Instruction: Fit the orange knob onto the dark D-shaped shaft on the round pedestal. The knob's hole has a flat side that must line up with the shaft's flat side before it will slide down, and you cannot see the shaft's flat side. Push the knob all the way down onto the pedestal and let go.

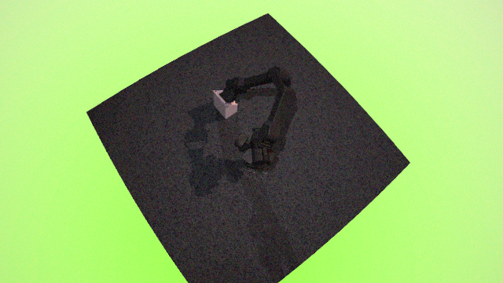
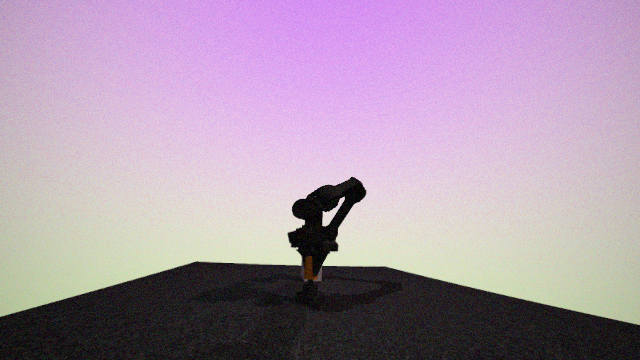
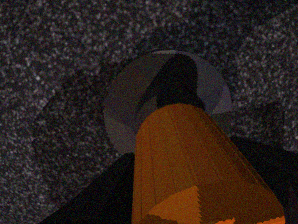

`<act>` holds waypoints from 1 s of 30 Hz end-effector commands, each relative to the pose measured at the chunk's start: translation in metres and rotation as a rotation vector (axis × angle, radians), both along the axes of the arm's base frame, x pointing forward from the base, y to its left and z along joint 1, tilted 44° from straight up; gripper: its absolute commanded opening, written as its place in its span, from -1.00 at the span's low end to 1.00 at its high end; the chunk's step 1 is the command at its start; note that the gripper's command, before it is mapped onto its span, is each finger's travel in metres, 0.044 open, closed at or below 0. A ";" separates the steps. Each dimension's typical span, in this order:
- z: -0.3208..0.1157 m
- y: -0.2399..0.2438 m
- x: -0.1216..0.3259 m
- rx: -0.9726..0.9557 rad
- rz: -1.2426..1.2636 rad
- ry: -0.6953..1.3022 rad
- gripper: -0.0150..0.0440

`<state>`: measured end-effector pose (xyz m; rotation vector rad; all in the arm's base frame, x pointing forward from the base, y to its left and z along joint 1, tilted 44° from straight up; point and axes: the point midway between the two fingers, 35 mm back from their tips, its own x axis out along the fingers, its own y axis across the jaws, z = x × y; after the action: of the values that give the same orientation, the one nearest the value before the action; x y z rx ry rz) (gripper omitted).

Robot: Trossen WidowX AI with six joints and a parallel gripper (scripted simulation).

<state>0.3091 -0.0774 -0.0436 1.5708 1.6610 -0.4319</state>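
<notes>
Knob (image 2: pixel 308 267) (image 3: pixel 190 155), orange, clamped between my jaws (image 2: pixel 311 272), its long axis running down toward the round pedestal (image 3: pixel 120 122), its lower end at or just over the dark shaft there; seating I cannot tell. Next move likely turns on that axis: twist to find the flat, then press. Pale box (image 1: pixel 225 108) by my base, contents hidden from me.

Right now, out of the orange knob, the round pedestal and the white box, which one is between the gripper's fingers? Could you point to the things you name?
The ribbed orange knob (image 2: pixel 308 267) (image 3: pixel 185 155); the round grey pedestal (image 3: pixel 120 120) and the white box (image 1: pixel 232 111) are outside the fingers.
</notes>
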 end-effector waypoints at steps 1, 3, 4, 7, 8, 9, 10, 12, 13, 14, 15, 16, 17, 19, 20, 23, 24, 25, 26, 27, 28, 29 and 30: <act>0.000 -0.001 -0.001 -0.002 -0.005 0.003 -0.49; 0.000 0.000 -0.001 -0.002 -0.005 0.003 -0.49; 0.001 0.000 -0.002 -0.002 -0.005 0.003 -0.49; 0.001 0.000 -0.002 -0.002 -0.005 0.003 -0.49; 0.001 0.000 -0.001 -0.002 -0.005 0.003 -0.49; 0.002 0.000 -0.001 -0.002 -0.005 0.003 -0.49; 0.002 0.000 -0.001 -0.002 -0.005 0.003 -0.49; 0.001 0.001 -0.001 -0.002 -0.005 0.003 -0.49; 0.000 0.001 -0.001 -0.002 -0.005 0.003 -0.49; 0.000 0.001 -0.001 -0.002 -0.005 0.003 -0.49; -0.001 0.002 -0.001 -0.002 -0.005 0.003 -0.49; -0.001 0.002 -0.001 -0.002 -0.005 0.003 -0.49; -0.001 0.002 -0.001 -0.002 -0.005 0.003 -0.49; -0.002 0.001 -0.001 -0.002 -0.005 0.003 -0.49; -0.002 0.002 -0.001 -0.002 -0.005 0.003 -0.49; -0.002 0.001 -0.002 -0.002 -0.005 0.003 -0.49; -0.002 0.001 -0.002 -0.002 -0.005 0.003 -0.49; -0.002 0.001 -0.002 -0.002 -0.005 0.003 -0.49; -0.002 0.002 -0.002 -0.002 -0.005 0.003 -0.49; -0.002 0.002 -0.002 -0.002 -0.005 0.003 -0.49; -0.002 0.002 -0.002 -0.002 -0.005 0.003 -0.49; -0.002 0.002 -0.002 -0.002 -0.005 0.003 -0.49; -0.002 0.002 -0.002 -0.002 -0.005 0.003 -0.49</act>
<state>0.3074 -0.0757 -0.0454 1.5733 1.6580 -0.4365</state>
